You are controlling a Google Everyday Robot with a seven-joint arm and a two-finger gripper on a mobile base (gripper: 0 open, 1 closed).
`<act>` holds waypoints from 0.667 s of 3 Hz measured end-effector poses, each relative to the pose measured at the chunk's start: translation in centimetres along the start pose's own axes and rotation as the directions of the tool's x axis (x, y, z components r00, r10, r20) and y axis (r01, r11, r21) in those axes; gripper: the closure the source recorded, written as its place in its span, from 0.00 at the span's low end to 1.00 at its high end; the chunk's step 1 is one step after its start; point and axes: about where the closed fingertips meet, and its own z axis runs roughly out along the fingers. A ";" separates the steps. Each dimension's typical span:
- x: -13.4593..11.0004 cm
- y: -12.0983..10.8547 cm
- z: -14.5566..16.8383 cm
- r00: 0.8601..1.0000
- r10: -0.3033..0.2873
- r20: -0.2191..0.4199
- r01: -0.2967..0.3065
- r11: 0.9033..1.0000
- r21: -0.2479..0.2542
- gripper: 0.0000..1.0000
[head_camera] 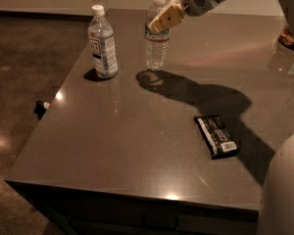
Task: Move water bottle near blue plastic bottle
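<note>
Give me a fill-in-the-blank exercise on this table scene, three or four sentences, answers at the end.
1. The hand grips the water bottle just below its ____.
2. In the camera view, the blue plastic bottle stands to the ____ of the water bottle.
3. Both bottles' caps are ____.
4. The dark wrapped bar lies on the table, to the ____ of both bottles.
Answers: cap; left; white; right.
</note>
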 end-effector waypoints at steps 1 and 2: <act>-1.3 2.2 1.7 0.999 -0.050 -0.003 0.050 0.997 -0.052 1.00; -2.4 3.5 3.2 0.996 -0.085 0.007 0.086 0.993 -0.084 1.00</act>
